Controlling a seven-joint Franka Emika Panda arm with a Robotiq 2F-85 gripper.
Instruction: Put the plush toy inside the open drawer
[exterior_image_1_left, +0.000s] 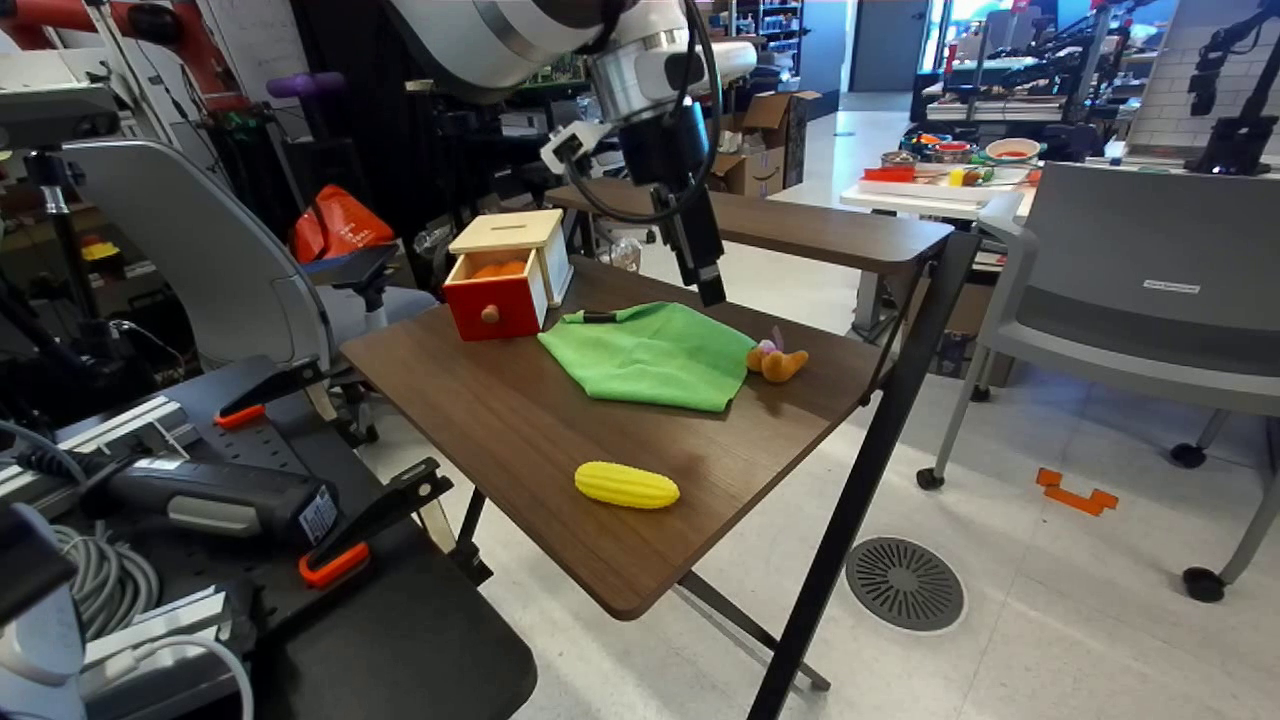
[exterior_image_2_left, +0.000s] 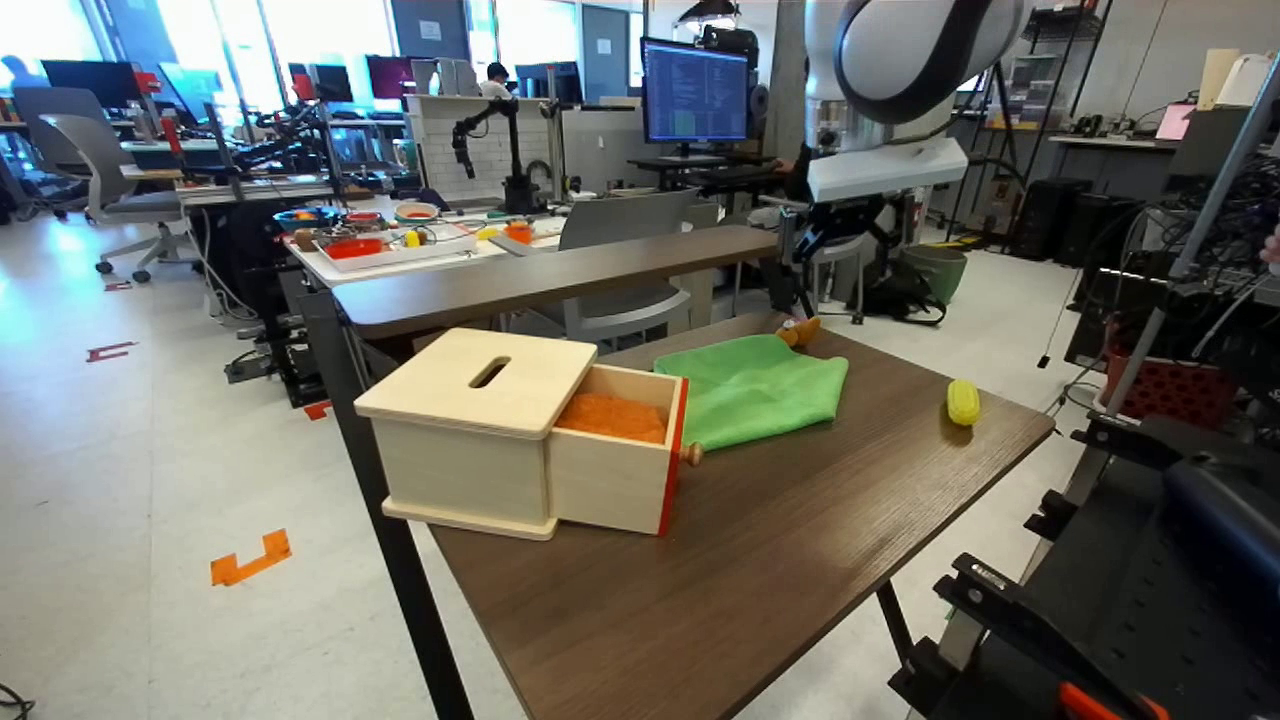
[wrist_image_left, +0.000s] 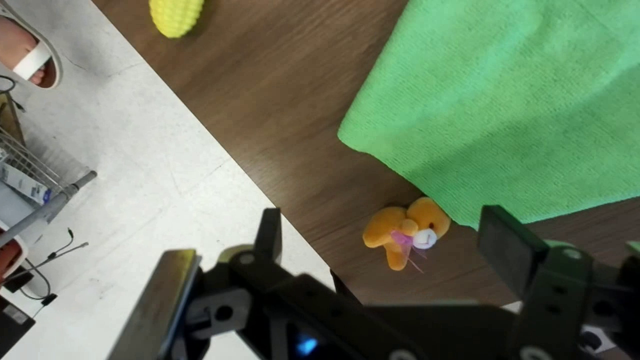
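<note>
The plush toy (wrist_image_left: 385, 225) lies on the brown table (wrist_image_left: 300, 100), at the edge of the green cloth (wrist_image_left: 500, 100); whether the two touch, I cannot tell. In the wrist view its long axis goes nearly level across: the legs are toward the left, the head is toward the right, at the cloth, and the white muzzle is turned to the lower right. The gripper (wrist_image_left: 384, 220) hangs higher than the toy and is released, with its two fingers spread wide. In both exterior views the open drawer (exterior_image_1_left: 515, 305) stands out from its wooden box (exterior_image_2_left: 460, 470), with something orange (exterior_image_2_left: 612, 415) inside, and the cloth is between drawer and toy. The yellow object (exterior_image_1_left: 627, 485) rests well apart from them.
</note>
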